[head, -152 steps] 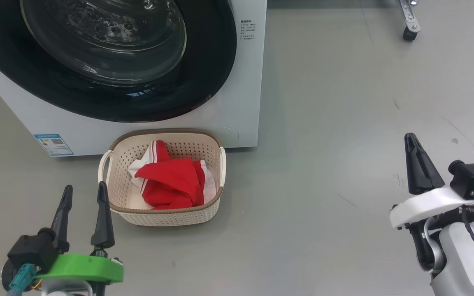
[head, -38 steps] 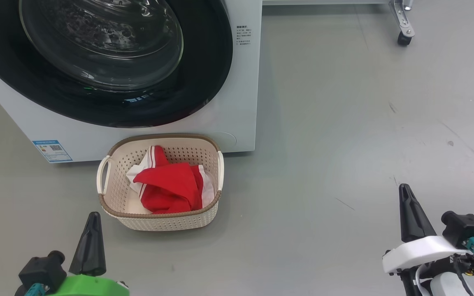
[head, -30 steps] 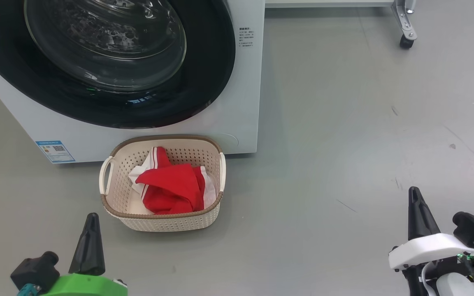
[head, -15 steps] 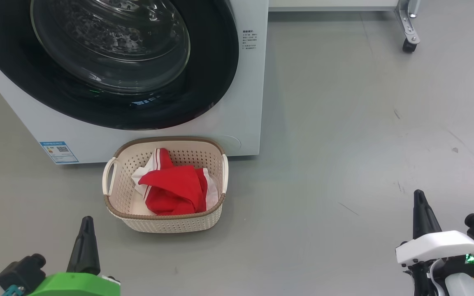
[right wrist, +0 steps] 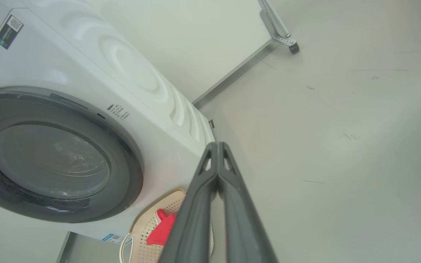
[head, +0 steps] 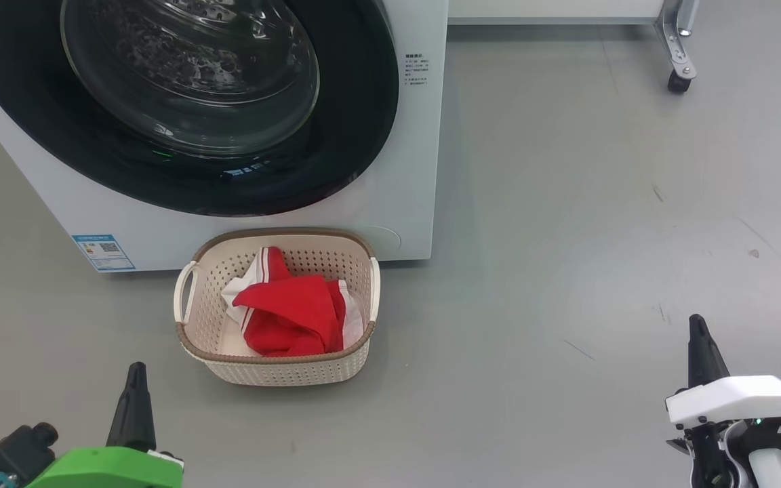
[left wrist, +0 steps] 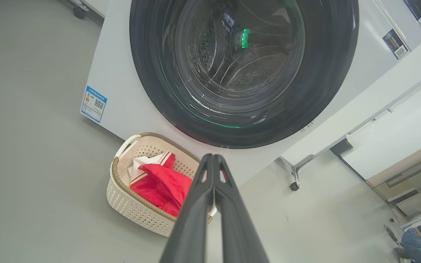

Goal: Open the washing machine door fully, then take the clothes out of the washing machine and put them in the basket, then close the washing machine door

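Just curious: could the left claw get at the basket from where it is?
Probably yes: only bare floor lies between the shut left claw and the basket; the claw would need opening.

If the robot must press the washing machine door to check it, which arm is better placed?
Probably the left. The left gripper, shut, sits below the washing machine door, near the basket; the right gripper, also shut, is far off to the side.

I am looking over a scuffed grey floor [head: 567, 237]; a castered metal leg [head: 679, 61] is standing at one o'clock.
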